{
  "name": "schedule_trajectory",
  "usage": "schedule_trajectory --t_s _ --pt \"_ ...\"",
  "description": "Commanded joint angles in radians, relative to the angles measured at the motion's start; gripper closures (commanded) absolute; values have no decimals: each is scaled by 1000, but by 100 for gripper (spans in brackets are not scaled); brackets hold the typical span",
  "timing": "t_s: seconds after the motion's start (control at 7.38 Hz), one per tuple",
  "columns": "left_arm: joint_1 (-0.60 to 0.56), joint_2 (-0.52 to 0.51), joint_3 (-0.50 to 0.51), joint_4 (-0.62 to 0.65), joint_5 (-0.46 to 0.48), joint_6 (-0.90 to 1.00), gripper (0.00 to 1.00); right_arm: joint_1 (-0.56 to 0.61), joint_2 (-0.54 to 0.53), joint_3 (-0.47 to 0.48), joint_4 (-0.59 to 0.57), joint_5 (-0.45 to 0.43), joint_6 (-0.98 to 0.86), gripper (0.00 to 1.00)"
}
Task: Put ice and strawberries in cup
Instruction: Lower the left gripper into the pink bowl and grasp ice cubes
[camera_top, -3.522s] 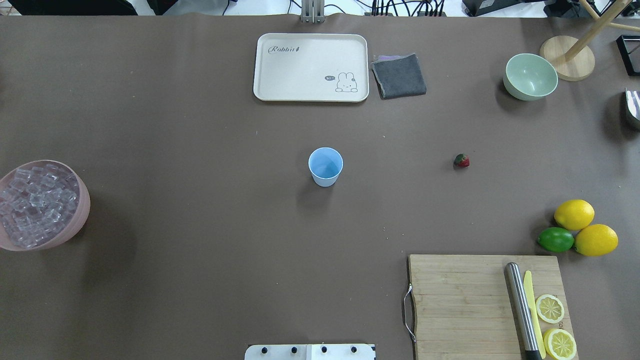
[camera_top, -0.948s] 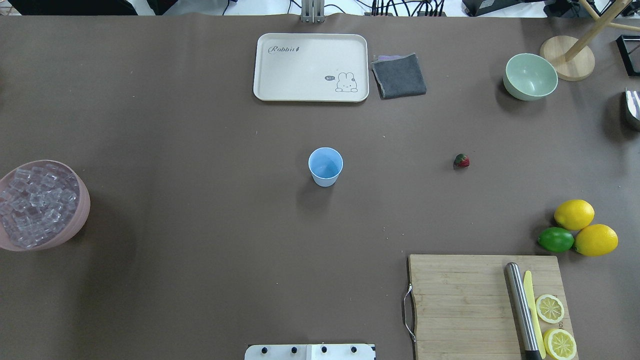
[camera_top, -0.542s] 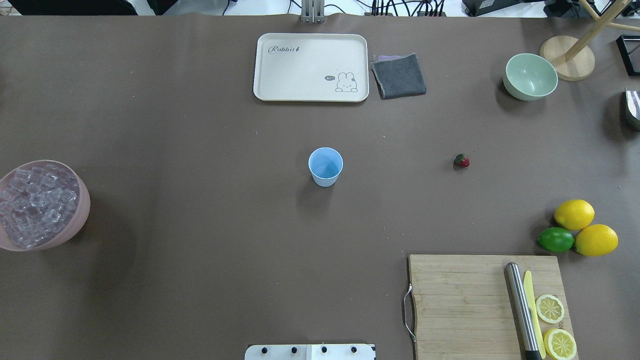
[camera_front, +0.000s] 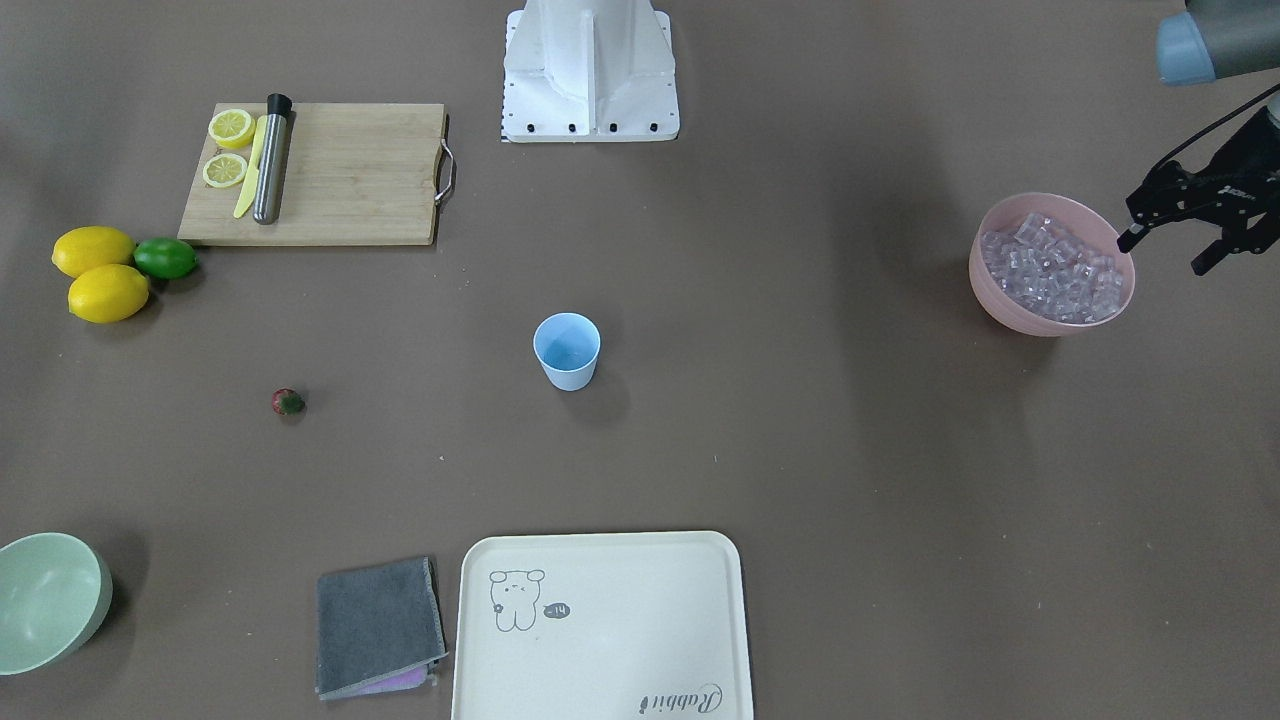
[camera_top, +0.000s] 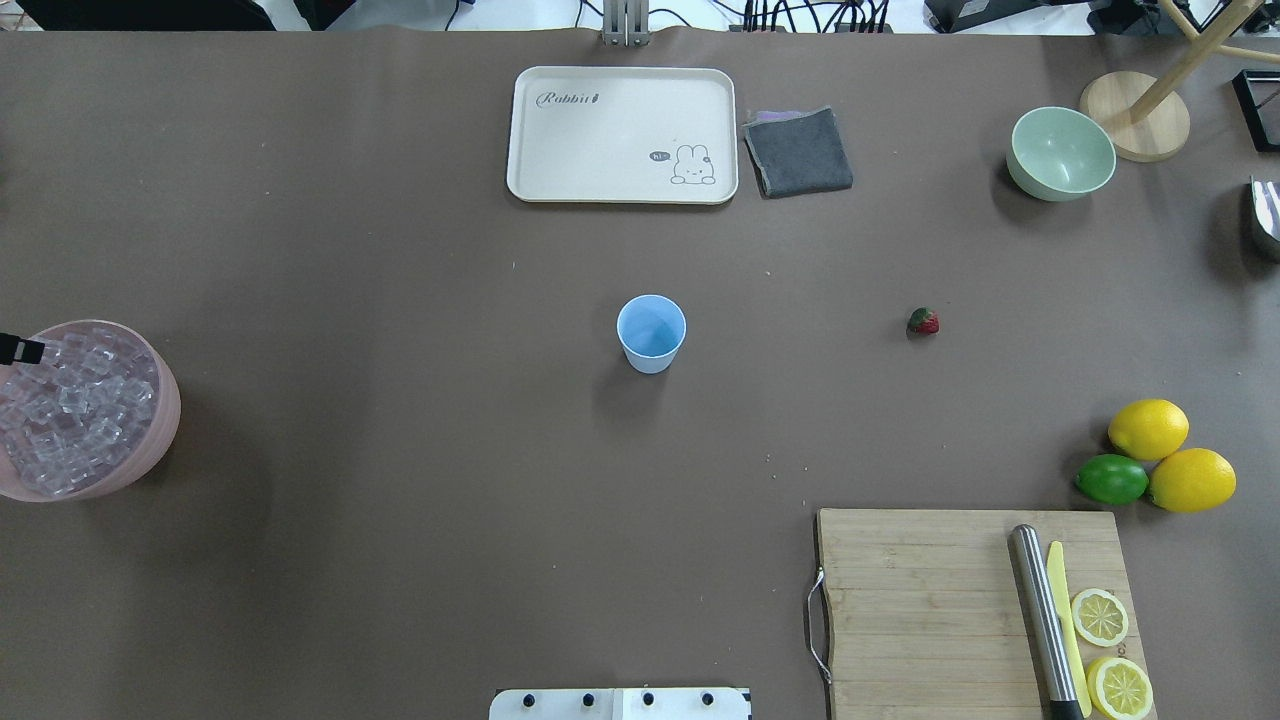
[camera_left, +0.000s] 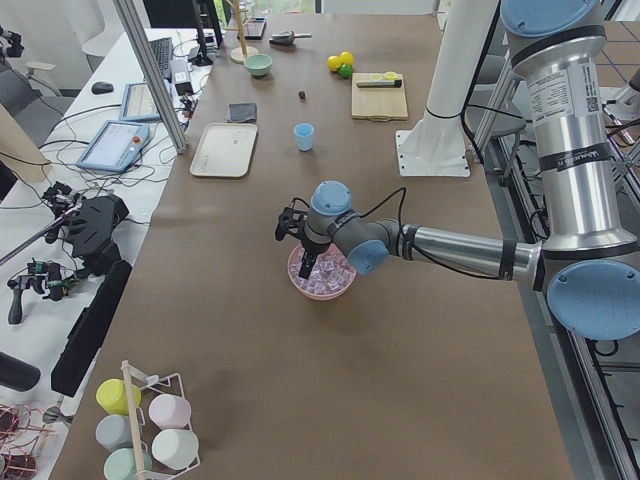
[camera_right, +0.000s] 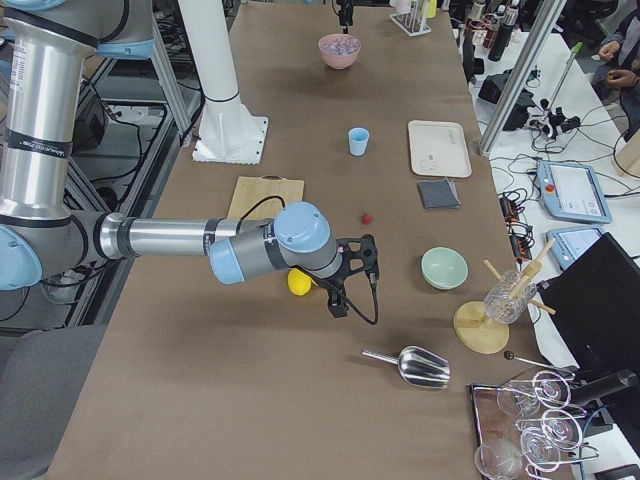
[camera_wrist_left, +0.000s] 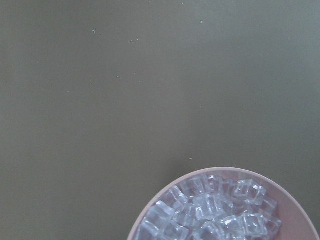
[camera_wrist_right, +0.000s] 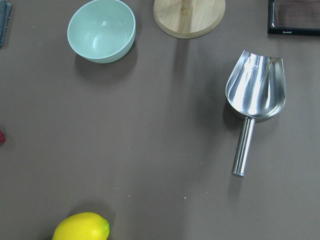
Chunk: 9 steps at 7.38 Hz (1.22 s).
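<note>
The light-blue cup (camera_top: 651, 333) stands upright at the table's middle, also in the front view (camera_front: 567, 350). The tiny red strawberry (camera_top: 923, 321) lies alone to its right and shows at the left edge of the right wrist view (camera_wrist_right: 1, 136). The ice (camera_top: 70, 410) fills a pink bowl (camera_top: 165, 420) at the left edge. My left gripper (camera_front: 1165, 252) hangs open and empty over the bowl's outer rim; one fingertip (camera_top: 22, 350) shows in the overhead view. My right gripper (camera_right: 355, 275) hovers near the lemons; it is open.
A cream tray (camera_top: 622, 135), a grey cloth (camera_top: 797, 151) and a pale-green bowl (camera_top: 1061, 152) lie at the far side. Two lemons (camera_top: 1148, 428) and a lime (camera_top: 1111, 479) sit right. A cutting board (camera_top: 930, 610) holds a muddler, knife and slices. A metal scoop (camera_wrist_right: 255, 90) lies beyond.
A fingertip of my left gripper has come into the overhead view at the left edge, over the pink bowl. The cup, strawberry and the rest have not moved.
</note>
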<state>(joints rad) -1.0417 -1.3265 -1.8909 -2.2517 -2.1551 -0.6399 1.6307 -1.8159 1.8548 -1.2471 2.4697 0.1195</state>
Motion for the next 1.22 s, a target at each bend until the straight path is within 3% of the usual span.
schedule_trajectory --t_s 0.0,1.08 --pt "83 42 -14 -2 66 -32 1 0 0 -2 0 0 0 0" --pt "189 79 7 -39 80 -35 1 0 0 -5 -2 -2 0 0"
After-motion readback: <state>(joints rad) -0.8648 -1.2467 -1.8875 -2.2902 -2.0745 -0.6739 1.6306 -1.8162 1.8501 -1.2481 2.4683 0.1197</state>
